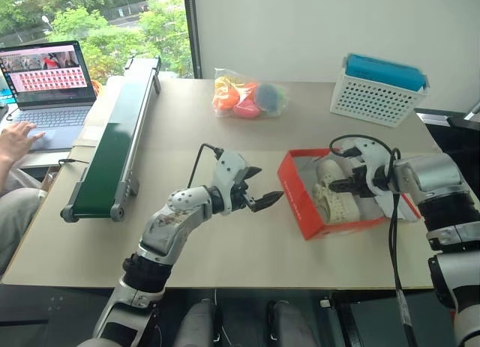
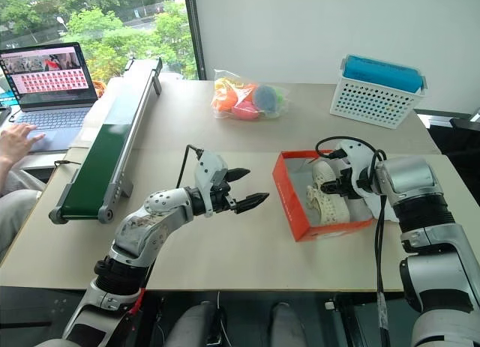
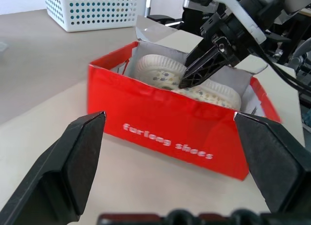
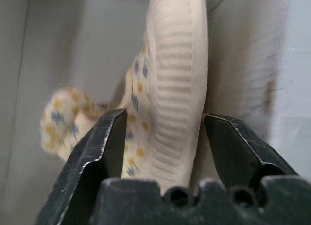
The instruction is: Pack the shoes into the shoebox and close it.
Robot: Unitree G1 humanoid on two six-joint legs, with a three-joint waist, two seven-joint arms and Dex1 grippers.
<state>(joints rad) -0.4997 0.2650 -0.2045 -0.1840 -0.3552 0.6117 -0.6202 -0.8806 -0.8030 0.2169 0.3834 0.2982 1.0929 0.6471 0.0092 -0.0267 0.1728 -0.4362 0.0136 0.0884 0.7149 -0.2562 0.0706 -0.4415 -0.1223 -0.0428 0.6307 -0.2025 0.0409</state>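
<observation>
The orange-red shoebox stands open on the table at the right, its lid folded out to the right side. One cream-white flower-print shoe lies inside it on its side. My right gripper reaches down into the box. In the right wrist view its fingers stand apart on either side of the shoe, so it is open. My left gripper hovers open over the table just left of the box, level and pointing at its red wall, with nothing in it.
A white perforated basket with a blue item stands at the back right. A clear bag of colourful balls lies at the back centre. A green conveyor runs along the left, beside a laptop and a person's hand.
</observation>
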